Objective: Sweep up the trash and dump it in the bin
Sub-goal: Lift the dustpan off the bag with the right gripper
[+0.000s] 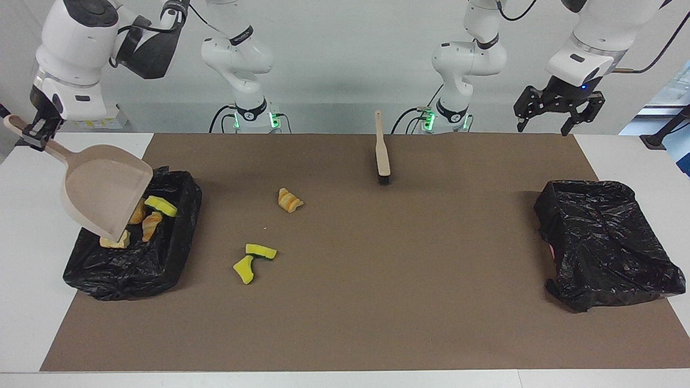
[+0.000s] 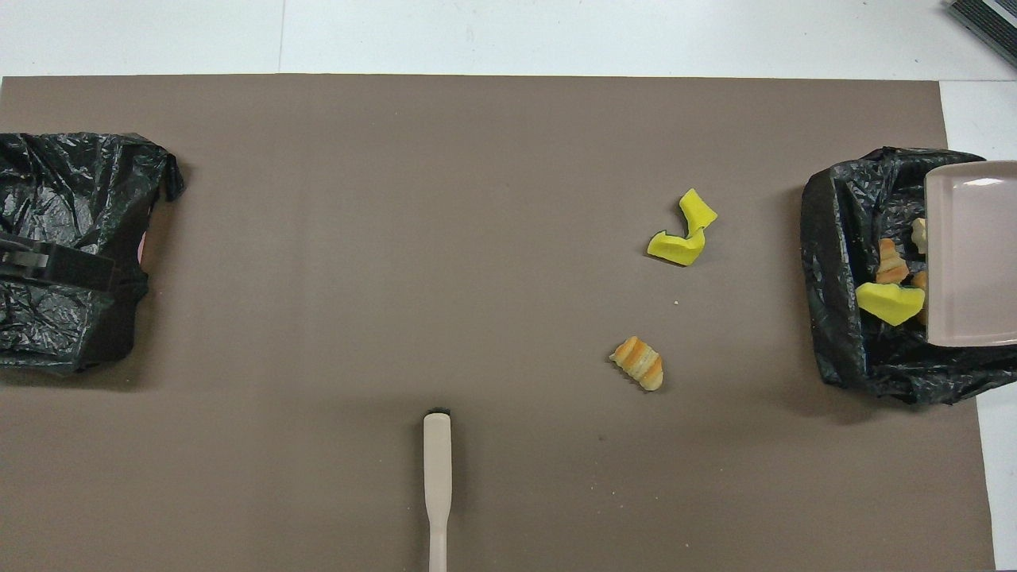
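My right gripper point(image 1: 33, 132) is shut on the handle of the beige dustpan point(image 1: 105, 196), which hangs tilted, mouth down, over the black-lined bin point(image 1: 178, 237) at the right arm's end. Trash lies in that bin: a yellow sponge chunk point(image 1: 160, 205) point(image 2: 890, 302) and bread-like lumps point(image 1: 150, 225) point(image 2: 891, 264). On the mat beside the bin lie two yellow sponge pieces point(image 1: 252, 261) point(image 2: 683, 232) and a striped bread lump point(image 1: 289, 200) point(image 2: 638, 363). My left gripper point(image 1: 558, 110) hangs open in the air over the other bin at the left arm's end, holding nothing.
The beige brush point(image 1: 382, 151) point(image 2: 437, 469) lies on the brown mat near the robots, bristles pointing away from them. A second black-bagged bin point(image 1: 606, 242) point(image 2: 71, 199) stands at the left arm's end. White table borders the mat.
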{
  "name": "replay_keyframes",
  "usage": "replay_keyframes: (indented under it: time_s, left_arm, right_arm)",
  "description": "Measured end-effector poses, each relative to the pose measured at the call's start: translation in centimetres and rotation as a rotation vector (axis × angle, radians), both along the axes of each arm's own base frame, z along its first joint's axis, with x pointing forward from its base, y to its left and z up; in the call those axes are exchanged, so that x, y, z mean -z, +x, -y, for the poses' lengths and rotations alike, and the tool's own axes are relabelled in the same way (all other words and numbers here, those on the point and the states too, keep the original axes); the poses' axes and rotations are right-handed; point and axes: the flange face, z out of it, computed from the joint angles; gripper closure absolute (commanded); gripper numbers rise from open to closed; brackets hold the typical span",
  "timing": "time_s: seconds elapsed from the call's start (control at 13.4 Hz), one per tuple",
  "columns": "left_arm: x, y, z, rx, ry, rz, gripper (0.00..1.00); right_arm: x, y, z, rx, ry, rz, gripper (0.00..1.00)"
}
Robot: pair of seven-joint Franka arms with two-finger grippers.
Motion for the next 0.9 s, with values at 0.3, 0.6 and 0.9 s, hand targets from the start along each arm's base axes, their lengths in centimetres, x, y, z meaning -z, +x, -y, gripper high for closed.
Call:
replay_keyframes:
  time_s: [0.3, 0.6, 0.9]
  left_arm:
    - [0.0, 0.0, 0.0, 0.0, 0.0, 0.0, 0.0]
    - [0.0, 0.0, 0.0, 0.0, 0.0, 0.0, 0.0]
    - [0.0, 0.0, 0.0, 0.0, 0.0, 0.0, 0.0]
  right_arm:
    - [0.2, -0.2, -1.0, 0.082, 0.187, 0.049, 1.0]
    - [1.6, -0.8, -5.0, 0.38, 0.338, 0.112, 1.0]
    - [2.2, -1.3, -13.2, 0.7, 0.437, 0.214, 1.0]
